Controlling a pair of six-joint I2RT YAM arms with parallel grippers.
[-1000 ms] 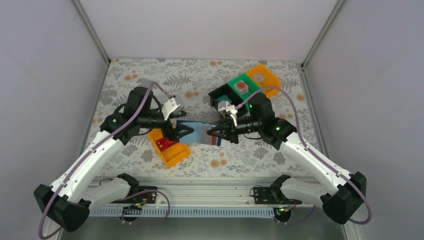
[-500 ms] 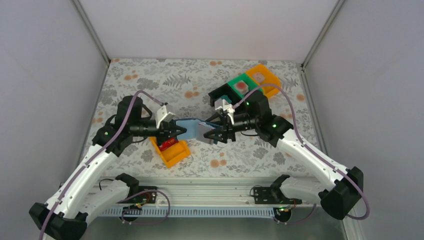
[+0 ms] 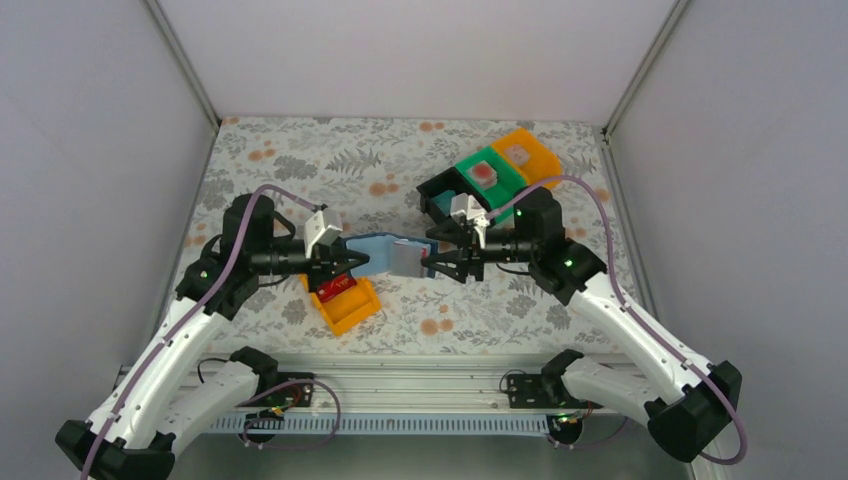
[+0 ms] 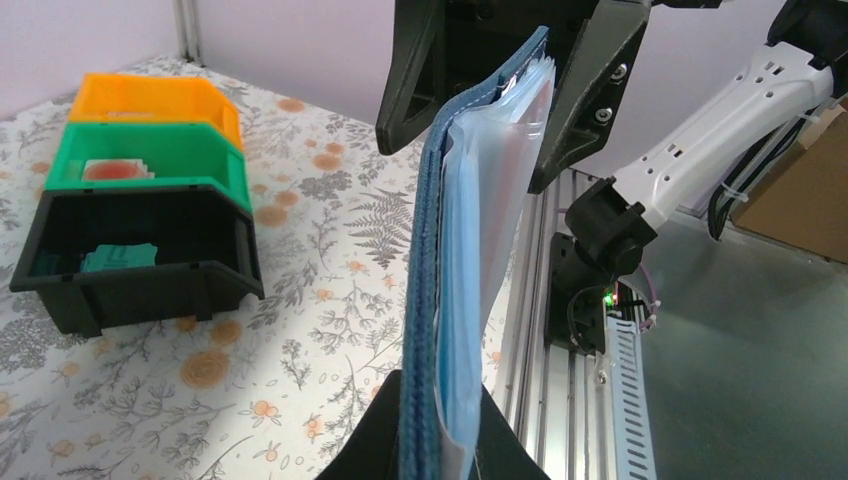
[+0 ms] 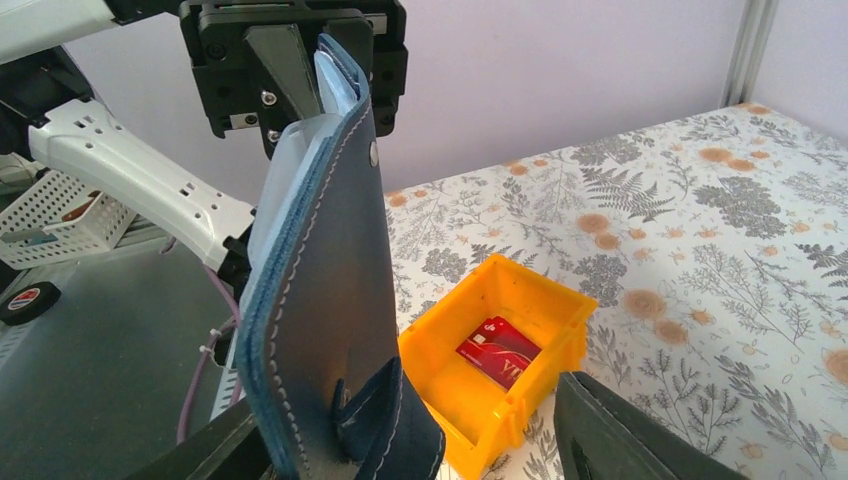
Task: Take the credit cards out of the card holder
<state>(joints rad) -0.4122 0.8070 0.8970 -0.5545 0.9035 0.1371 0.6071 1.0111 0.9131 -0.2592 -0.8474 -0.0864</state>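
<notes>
The navy card holder (image 3: 385,255) hangs in the air between both arms, folded, with pale blue clear sleeves (image 4: 480,260) along one side. My left gripper (image 3: 350,262) is shut on its left end; in the left wrist view the fingers (image 4: 440,400) pinch its near edge. My right gripper (image 3: 432,262) stands open astride the other end, its jaws wide apart (image 5: 410,410), with the holder (image 5: 320,290) and its snap tab close to one finger. One red credit card (image 5: 498,350) lies in the near orange bin (image 3: 350,305). A teal card (image 4: 118,258) lies in the black bin (image 3: 440,197).
At the back right a black, a green (image 3: 485,170) and an orange bin (image 3: 527,152) stand in a row; the green one holds a pale card with a red spot (image 4: 112,170). The metal rail of the arm bases (image 3: 420,385) runs along the near table edge.
The left gripper closed on the holder's left end. The right gripper, which held it a second ago, opened and drew slightly right. The holder shifted a little to the left.
</notes>
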